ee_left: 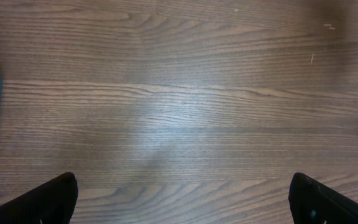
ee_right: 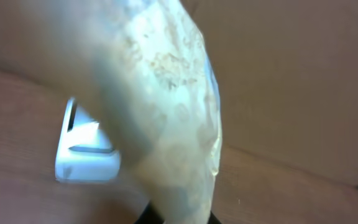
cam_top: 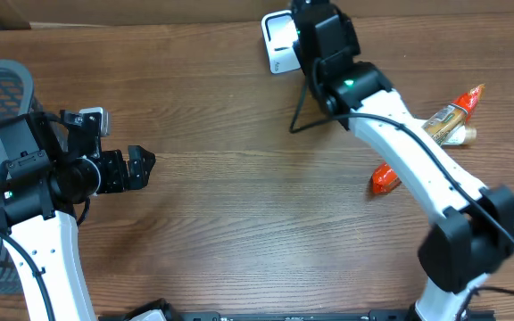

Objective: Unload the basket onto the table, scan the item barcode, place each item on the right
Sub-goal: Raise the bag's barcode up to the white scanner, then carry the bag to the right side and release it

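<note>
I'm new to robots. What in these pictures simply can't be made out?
Barcode: the pale packet fills the right wrist view as a blur, no print readable; overhead, the right arm hides it.
Right claw: just a dark sliver at its wrist view's bottom edge.
Red packet: overhead, partly under the right arm.
Left claw: fingers cut off by its wrist view's bottom edge.
</note>
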`<state>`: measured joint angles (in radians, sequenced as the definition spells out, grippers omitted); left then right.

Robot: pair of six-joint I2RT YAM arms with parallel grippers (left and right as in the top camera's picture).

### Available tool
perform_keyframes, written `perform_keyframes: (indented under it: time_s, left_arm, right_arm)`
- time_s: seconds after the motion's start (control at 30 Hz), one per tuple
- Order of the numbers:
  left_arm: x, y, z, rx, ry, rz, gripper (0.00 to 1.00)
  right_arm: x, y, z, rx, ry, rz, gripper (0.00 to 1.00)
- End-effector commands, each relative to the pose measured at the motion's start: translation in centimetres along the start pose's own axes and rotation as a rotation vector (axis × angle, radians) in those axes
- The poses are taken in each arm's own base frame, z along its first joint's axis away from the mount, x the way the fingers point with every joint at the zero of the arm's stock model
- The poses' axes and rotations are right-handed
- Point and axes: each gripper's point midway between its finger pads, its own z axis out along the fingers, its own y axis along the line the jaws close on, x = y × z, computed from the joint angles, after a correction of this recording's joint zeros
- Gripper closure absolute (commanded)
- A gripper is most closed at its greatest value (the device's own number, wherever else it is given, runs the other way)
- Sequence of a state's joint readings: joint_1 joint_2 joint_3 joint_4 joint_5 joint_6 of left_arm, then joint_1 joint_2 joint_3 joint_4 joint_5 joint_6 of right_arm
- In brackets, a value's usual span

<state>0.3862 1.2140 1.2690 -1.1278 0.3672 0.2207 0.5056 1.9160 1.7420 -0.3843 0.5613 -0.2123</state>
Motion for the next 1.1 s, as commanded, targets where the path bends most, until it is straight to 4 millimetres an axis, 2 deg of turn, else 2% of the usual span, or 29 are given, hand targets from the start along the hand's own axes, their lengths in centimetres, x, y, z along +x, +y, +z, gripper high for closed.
perform_keyframes:
  time_s: [0.0, 0.07, 0.23, 0.33, 0.47, 0.67, 1.07]
  left_arm:
    - [-0.2, -0.3, 0.0, 0.015, -0.007, 0.031, 0.00]
    - [-0.2, -0.3, 0.0, 0.015, -0.007, 0.031, 0.01]
    - [-0.2, -0.3, 0.0, 0.015, -0.007, 0.031, 0.00]
    - [-0.2, -0.3, 0.0, 0.015, -0.007, 0.031, 0.00]
    - [-0.2, -0.3, 0.0, 0.015, -0.007, 0.031, 0.00]
    - [-0.2, -0.3, 0.0, 0.015, -0.007, 0.031, 0.01]
    - [-0.2, -0.3, 0.0, 0.015, -0.007, 0.031, 0.00]
  right_arm:
    - [-1.3, 0.1, 1.0, 0.046, -0.057, -0.045, 0.96]
    - [-1.0, 1.0, 2.5, 0.053, -0.072, -0.123, 0.96]
    - [2.0, 3.2, 5.9, 0.068, -0.026, -0.366, 0.96]
    - [2.8, 3.2, 7.3, 0.132, -0.019, -0.370, 0.96]
    - [4.1, 4.1, 8.6, 0.131, -0.006, -0.430, 0.96]
    - [5.5, 5.0, 9.8, 0.129, 0.012, -0.530, 0.96]
    - [6.1, 4.7, 9.8, 0.137, 0.046, -0.649, 0.96]
